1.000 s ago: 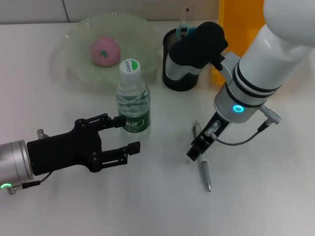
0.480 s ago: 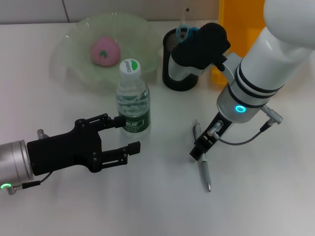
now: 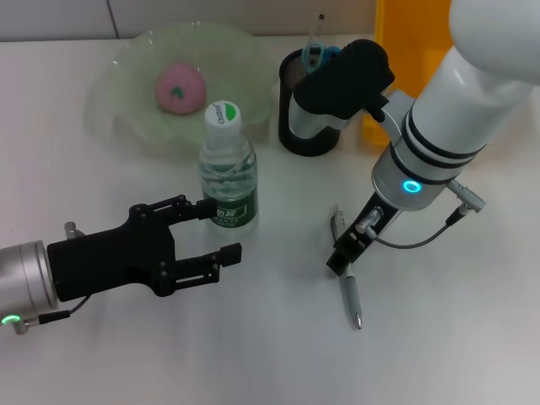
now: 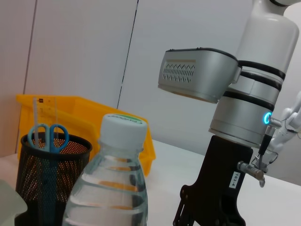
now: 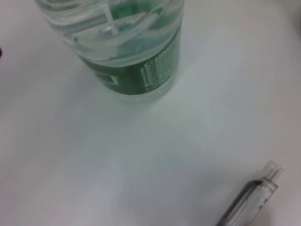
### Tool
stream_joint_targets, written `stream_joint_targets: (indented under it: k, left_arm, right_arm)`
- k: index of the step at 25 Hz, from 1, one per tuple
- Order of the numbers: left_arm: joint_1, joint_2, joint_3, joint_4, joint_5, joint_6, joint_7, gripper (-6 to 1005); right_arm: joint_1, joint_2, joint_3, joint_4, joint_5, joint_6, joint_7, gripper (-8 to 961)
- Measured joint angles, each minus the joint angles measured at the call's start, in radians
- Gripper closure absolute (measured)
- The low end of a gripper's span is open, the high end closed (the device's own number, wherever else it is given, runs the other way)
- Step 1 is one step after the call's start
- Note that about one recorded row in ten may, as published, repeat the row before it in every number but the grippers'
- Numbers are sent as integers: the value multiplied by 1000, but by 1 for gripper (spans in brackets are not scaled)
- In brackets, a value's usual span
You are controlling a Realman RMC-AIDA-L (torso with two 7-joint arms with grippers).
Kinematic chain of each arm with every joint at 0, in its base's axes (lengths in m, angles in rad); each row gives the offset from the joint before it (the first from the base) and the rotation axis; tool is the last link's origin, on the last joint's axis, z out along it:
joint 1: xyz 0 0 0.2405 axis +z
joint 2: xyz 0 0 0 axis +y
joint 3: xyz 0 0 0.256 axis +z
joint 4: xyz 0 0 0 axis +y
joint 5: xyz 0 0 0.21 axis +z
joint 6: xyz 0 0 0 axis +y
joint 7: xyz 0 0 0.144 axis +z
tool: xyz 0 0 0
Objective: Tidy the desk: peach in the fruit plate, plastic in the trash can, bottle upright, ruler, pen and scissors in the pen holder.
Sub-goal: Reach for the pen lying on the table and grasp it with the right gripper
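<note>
Pen flat on desk, tip toward robot (slightly rightward) | right claw grip unclear | left claw released

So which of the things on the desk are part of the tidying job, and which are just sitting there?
Part of the job:
- peach, in the fruit plate
- bottle, upright
- pen, lying on the desk
- scissors and ruler, in the pen holder

Just there:
- yellow bin behind the pen holder
</note>
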Motion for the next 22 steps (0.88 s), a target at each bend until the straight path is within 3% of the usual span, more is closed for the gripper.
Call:
stream_joint_targets:
  k: [10,14,22]
  left_arm:
    - [-1,0,-4,-5,0,4,0,234]
    - [-1,1,-6,-5,0,4,0,234]
    - [0,2,-8,-5,0,4,0,234]
  right_arm:
    - [6,0,-12,0,0,5,0,368]
    - [8,0,-12,1,0,4,0,583]
    - [12,0,-12,-2,0,-3,0,830]
